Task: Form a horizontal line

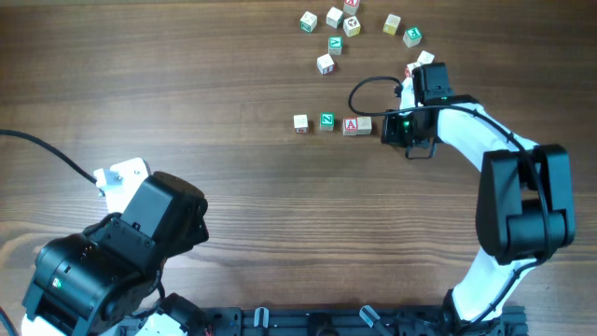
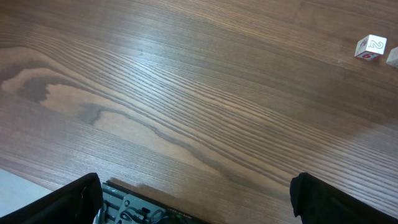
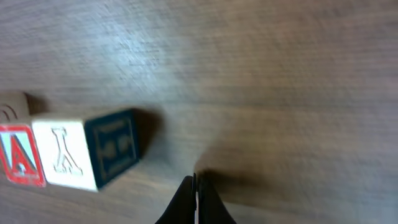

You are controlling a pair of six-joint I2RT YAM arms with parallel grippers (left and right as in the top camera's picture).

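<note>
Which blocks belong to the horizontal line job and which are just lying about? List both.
Job:
- pale cube
- green-lettered cube
- red "A" cube
- end cube, touching the "A"
- right gripper, shut, empty, beside the row

Lying about:
- scattered cubes above the row
- left gripper, open, far from the row

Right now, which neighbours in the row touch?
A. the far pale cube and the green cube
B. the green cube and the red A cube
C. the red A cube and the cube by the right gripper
C: the red A cube sits flush against the end cube by the right gripper. Bare wood separates the green cube from its neighbours, including the pale cube.
</note>
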